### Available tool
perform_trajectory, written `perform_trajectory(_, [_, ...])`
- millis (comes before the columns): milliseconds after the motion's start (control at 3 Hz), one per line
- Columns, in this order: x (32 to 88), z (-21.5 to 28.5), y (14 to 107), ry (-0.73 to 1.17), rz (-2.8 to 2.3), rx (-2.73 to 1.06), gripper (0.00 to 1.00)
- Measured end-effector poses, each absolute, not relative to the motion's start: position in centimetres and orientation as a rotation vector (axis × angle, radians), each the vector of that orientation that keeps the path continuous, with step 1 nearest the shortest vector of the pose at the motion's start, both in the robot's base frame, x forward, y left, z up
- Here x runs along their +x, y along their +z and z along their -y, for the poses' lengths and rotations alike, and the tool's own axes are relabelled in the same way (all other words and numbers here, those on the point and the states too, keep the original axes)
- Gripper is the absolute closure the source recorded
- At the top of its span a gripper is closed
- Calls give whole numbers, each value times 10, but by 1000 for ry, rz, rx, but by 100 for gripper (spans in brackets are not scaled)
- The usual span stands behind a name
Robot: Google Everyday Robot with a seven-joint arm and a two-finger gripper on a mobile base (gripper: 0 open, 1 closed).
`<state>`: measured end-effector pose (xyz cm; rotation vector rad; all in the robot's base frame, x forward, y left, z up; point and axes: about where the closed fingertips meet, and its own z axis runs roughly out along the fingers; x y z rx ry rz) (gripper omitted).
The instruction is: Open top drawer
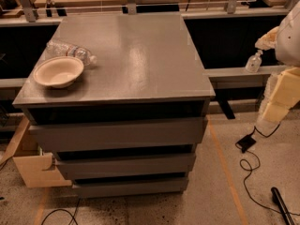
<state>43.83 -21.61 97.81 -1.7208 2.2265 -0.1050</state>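
- Top drawer (pixel 117 134), the tallest and widest grey front just under the cabinet top (pixel 140 55), is sitting well apart from the gripper (pixel 279 100), which is hanging at the right edge of the view, off the cabinet's right side.
- The gripper is released.
- The drawer is looking shut or nearly so, and its front is showing no handle. The dark gap along its upper edge is looking like the only purchase.
- To do this well, the gripper is needing to swing left, come in front of the panel, catch that upper edge near the middle and pull straight out.
- A pull near one corner is risking a skewed, jamming drawer.
- The two shorter fronts (pixel 126 165) below are not the target.
- On the cabinet top, a bowl (pixel 58 71) and a plastic bottle (pixel 70 50) on its side are resting at the left, so a gentle pull is the safer choice.
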Motion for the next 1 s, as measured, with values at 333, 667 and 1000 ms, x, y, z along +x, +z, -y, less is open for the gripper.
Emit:
perform_trajectory(333, [438,216,978,-105,-2226,-1721,0])
perform_trajectory(667, [425,202,957,-96,-2175,-1766,0])
perform_trajectory(1000, [411,187,919,-63,-2136,-1811,0])
